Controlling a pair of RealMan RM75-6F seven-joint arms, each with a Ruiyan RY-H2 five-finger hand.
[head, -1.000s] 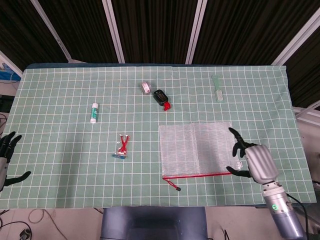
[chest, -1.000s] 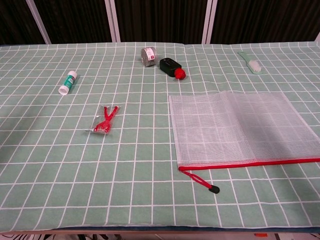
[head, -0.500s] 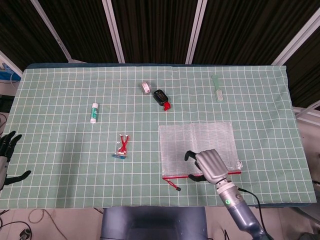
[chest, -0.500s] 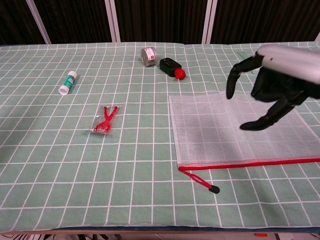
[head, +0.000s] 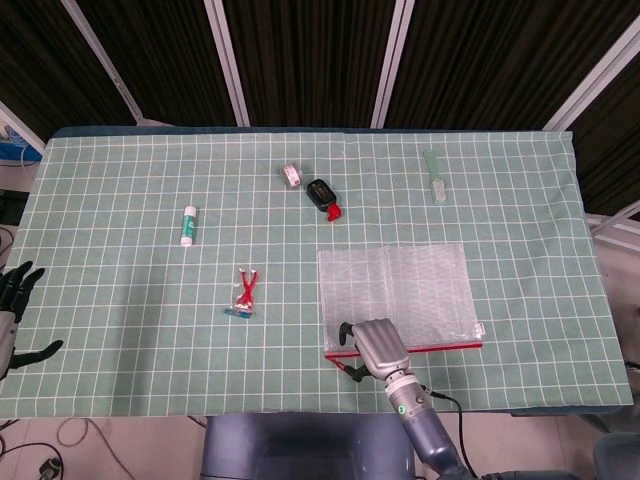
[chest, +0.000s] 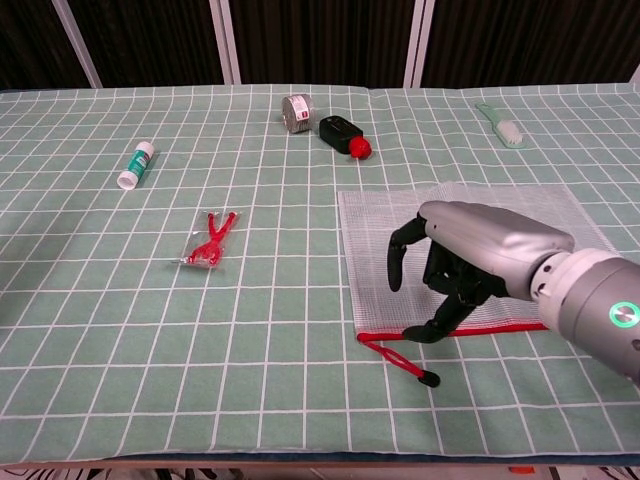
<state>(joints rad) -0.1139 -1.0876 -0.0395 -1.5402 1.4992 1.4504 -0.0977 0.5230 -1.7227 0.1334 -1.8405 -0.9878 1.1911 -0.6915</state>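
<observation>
A clear mesh pouch (head: 400, 280) (chest: 372, 240) with a red zipper along its near edge lies flat on the green checked cloth, right of centre. My right hand (head: 375, 346) (chest: 468, 262) hovers over the pouch's near left corner, fingers bent down and apart, holding nothing. One fingertip is down at the zipper line; I cannot tell if it touches. The zipper's red pull cord (head: 350, 372) (chest: 405, 362) trails off the corner just below the hand. My left hand (head: 14, 305) hangs at the table's left edge, fingers spread and empty, seen in the head view only.
A small red packet (head: 246, 292) (chest: 208, 243) lies left of the pouch, and a white glue stick (head: 188, 225) (chest: 135, 165) further left. At the back lie a tape roll (head: 292, 176) (chest: 296, 113), a black item with a red tip (head: 323, 196) (chest: 343, 133) and a green brush (head: 434, 176) (chest: 500, 123).
My right hand has swept left along the pouch's near edge, from its right end to its left corner. The left hand and the objects have stayed put.
</observation>
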